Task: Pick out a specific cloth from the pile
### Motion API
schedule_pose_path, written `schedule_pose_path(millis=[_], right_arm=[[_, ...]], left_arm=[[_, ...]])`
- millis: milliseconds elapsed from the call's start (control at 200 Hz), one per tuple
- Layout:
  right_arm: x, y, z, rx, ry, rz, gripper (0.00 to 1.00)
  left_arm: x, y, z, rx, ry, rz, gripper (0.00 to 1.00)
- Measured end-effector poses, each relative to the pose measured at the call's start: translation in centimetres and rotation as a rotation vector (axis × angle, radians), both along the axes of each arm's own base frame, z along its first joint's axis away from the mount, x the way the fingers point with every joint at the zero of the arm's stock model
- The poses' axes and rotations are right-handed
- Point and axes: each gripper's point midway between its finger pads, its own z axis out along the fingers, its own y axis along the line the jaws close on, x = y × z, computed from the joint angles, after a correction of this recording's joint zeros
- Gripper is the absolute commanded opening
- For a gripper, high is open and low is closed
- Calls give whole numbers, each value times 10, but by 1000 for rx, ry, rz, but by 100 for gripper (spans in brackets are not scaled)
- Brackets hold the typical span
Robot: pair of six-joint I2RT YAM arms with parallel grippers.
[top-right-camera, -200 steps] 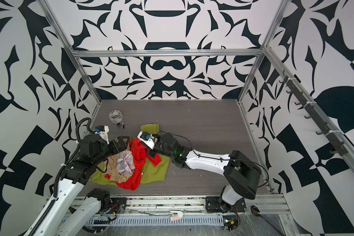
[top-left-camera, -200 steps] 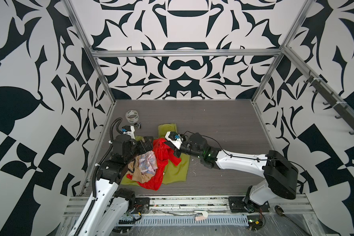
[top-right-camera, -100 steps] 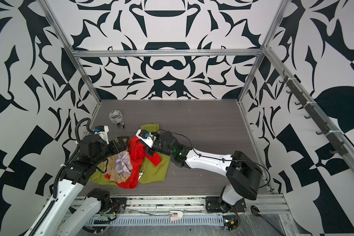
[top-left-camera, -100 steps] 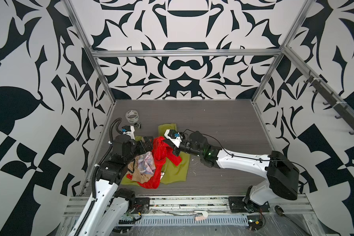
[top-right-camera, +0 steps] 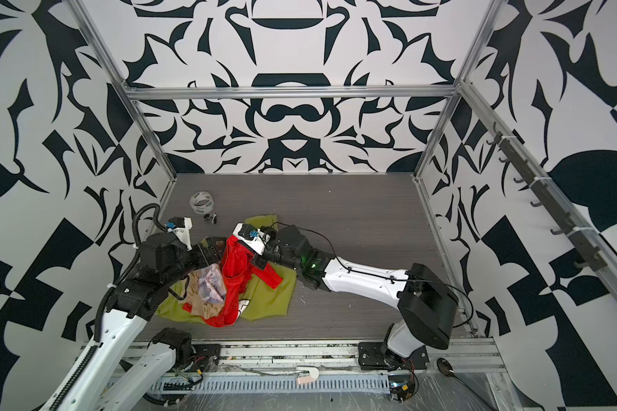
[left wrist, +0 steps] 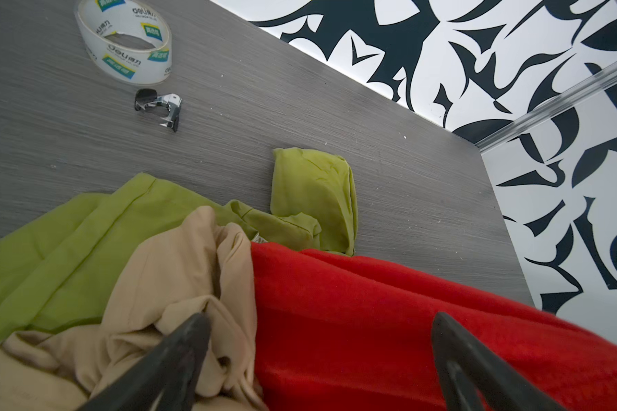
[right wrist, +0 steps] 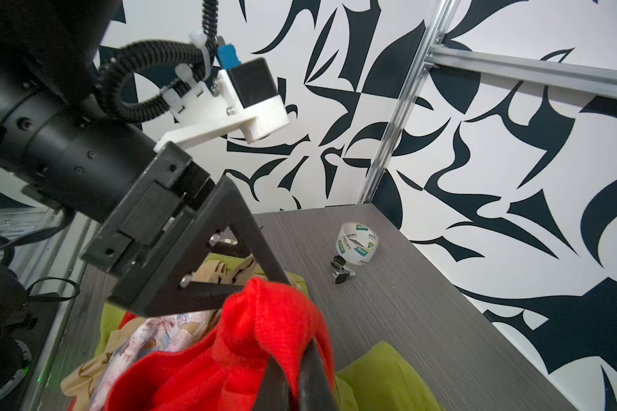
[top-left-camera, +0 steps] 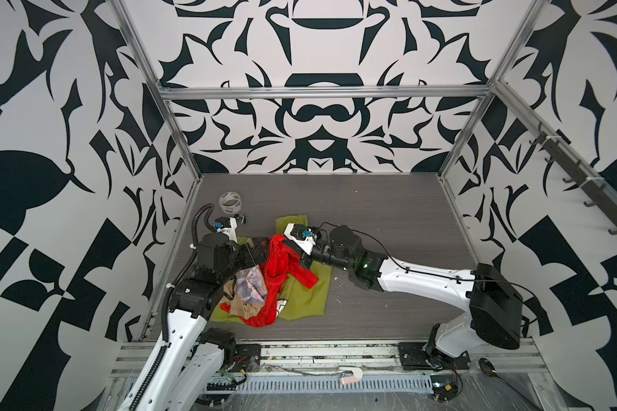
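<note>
Your table is a grey wood-grain surface, and in both top views the pile lies on its near-left part, between the two arms. The olive-green shirt is the bottom layer, spread flat, with one folded corner reaching toward the back wall. The red cloth runs across the top of the pile from its near edge up to the middle. Its upper end is gathered into a raised bunch, and a loose tail drapes over the shirt on the right. Your right hand has its fingers together, clamped on that raised bunch; red fabric folds over them in the right wrist view. Your left hand has its fingers wide apart and grips nothing. One finger is over the beige cloth and the other over the red cloth, but you cannot tell from these views whether they touch the fabric. The beige cloth lies crumpled on the left of the pile, touching the red one. The small pastel printed cloth rests on top of the beige cloth. Toward the back-left corner, well apart from the pile, a clear tape roll stands on the table. A small black-and-metal clip sits just beside it.
</note>
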Motion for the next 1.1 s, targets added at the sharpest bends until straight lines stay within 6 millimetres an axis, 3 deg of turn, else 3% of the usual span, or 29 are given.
schedule_pose_path(millis=[370,1100], right_arm=[[2,0,4,-1,-22,-12,0],[4,-5,32,27,-87,-33,0]], left_arm=[[-3,-10,12,-26,-40,-64,99],[-8,-11,25,-41,-89,-78,99]])
